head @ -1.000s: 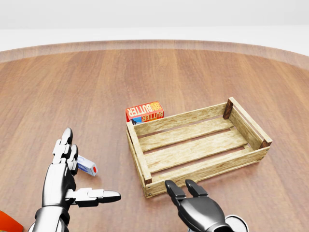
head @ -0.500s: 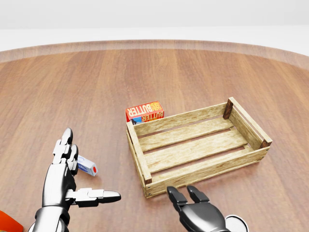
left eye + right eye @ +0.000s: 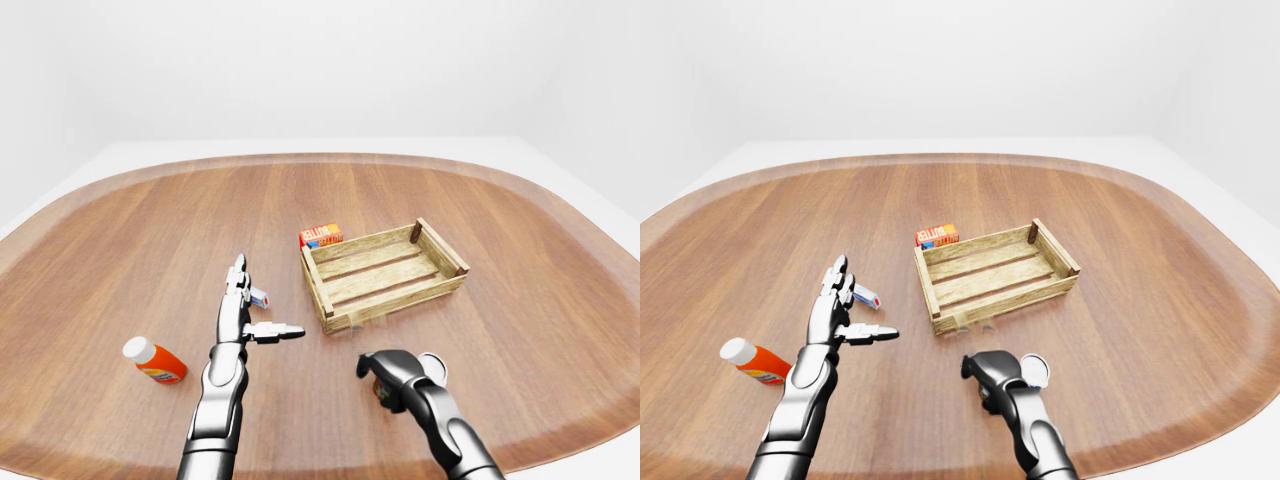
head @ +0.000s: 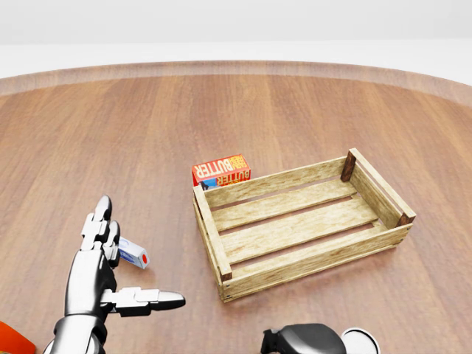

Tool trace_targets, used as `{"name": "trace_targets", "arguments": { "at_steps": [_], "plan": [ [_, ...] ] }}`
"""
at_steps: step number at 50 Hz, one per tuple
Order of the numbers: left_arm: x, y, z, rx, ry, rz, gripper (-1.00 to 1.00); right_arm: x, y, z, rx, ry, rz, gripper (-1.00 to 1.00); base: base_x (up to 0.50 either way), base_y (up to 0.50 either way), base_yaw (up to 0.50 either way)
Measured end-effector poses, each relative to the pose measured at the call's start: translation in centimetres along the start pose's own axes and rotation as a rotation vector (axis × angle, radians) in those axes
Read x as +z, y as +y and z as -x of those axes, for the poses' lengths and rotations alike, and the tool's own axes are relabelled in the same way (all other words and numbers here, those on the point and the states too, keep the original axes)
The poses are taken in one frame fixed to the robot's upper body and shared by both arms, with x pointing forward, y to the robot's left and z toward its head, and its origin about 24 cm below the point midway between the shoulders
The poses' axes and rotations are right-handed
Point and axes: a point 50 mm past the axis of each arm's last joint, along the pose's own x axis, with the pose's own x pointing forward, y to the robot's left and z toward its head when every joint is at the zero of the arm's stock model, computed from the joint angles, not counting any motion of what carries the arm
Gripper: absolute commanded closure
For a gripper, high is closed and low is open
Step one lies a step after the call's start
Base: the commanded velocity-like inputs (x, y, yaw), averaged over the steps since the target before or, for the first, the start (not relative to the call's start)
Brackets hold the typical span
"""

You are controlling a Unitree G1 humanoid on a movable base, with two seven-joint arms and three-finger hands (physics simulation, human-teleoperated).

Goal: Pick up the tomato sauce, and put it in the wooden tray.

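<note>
The tomato sauce can (image 3: 430, 369) lies at the bottom of the left-eye view, its white round end facing right. My right hand (image 3: 385, 378) is curled down over the can's body, fingers closed round it, just below the tray's near wall. In the head view only the top of this hand (image 4: 302, 339) and the can's white end (image 4: 360, 341) show at the bottom edge. The wooden tray (image 4: 317, 262) is slatted and empty, right of centre. My left hand (image 3: 268, 305) is open, fingers spread, left of the tray.
A red butter box (image 4: 220, 169) stands against the tray's upper left corner. A small white and blue tube (image 4: 133, 254) lies by my left fingers. An orange bottle with a white cap (image 3: 155, 361) lies further left. The round wooden table's edge (image 3: 560, 440) is near the can.
My right hand has sunk toward the bottom of the head view and its raised fingers have curled shut over the can. The left hand and the camera have not moved.
</note>
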Motion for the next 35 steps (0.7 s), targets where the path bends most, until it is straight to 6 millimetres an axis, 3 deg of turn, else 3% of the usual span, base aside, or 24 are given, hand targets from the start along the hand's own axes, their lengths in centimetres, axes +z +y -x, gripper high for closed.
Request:
{"name": "trace_targets", "arguments": {
  "at_steps": [14,35],
  "plan": [
    [-0.04,0.00,-0.04,-0.001,0.001,0.000,-1.00,0.00,0.90,0.42,0.068,-0.001,-0.007,1.00,0.00,0.00,0.00],
    [-0.11,0.02,-0.05,-0.001,0.002,0.000,-1.00,-0.44,0.85,0.43,0.006,0.009,-0.030,1.00,0.00,0.00,0.00]
  ]
}}
